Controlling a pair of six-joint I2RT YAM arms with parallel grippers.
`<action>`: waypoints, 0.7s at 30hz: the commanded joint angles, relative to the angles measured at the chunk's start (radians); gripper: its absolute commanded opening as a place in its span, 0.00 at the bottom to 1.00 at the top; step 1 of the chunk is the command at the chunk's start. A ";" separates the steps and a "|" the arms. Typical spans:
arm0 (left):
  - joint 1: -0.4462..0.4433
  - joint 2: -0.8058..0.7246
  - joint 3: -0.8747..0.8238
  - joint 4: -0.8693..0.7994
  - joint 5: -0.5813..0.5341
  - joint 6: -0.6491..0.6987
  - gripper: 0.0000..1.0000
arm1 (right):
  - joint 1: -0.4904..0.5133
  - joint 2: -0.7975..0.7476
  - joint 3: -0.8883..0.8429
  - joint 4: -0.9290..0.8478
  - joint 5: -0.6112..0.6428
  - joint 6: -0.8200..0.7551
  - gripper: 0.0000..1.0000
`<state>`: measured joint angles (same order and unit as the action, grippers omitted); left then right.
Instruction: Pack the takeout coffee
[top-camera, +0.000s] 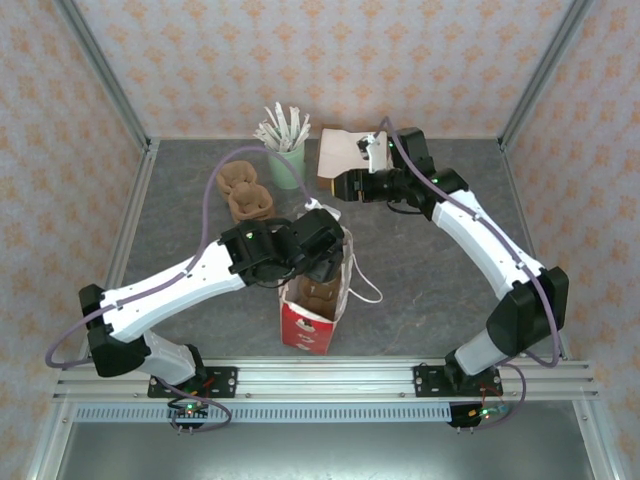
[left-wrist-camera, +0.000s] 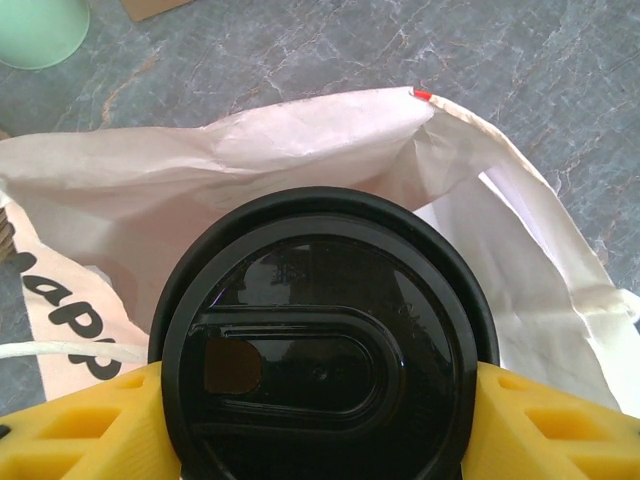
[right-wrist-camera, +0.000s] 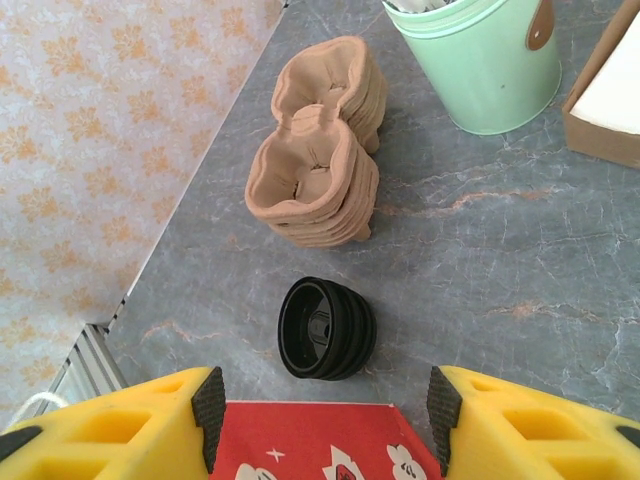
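The left gripper (left-wrist-camera: 320, 425) clamps the takeout coffee (left-wrist-camera: 320, 340) at the mouth of the open paper bag (left-wrist-camera: 300, 150). The lid hides the cup body and the bag's contents. The mint tin (right-wrist-camera: 480, 70) holds white sticks (top-camera: 283, 128). The right gripper (right-wrist-camera: 320, 400) is part open and holds nothing, near the stack of loose black lids (right-wrist-camera: 325, 328).

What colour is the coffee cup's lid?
Black, on the takeout coffee; clearest in the left wrist view.
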<state>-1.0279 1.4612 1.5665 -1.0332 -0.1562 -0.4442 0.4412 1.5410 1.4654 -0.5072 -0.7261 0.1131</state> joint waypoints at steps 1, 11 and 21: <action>0.004 0.017 0.069 -0.049 -0.010 -0.005 0.63 | -0.011 0.035 0.048 0.018 -0.034 0.009 0.58; -0.023 0.029 0.199 -0.157 -0.115 -0.122 0.63 | -0.052 0.070 0.103 0.032 -0.121 0.022 0.57; -0.073 0.053 0.213 -0.202 -0.126 -0.246 0.63 | -0.053 0.023 0.069 0.038 -0.132 0.033 0.57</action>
<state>-1.0962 1.5040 1.7794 -1.1828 -0.2447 -0.6292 0.3901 1.6108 1.5372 -0.5060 -0.8326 0.1329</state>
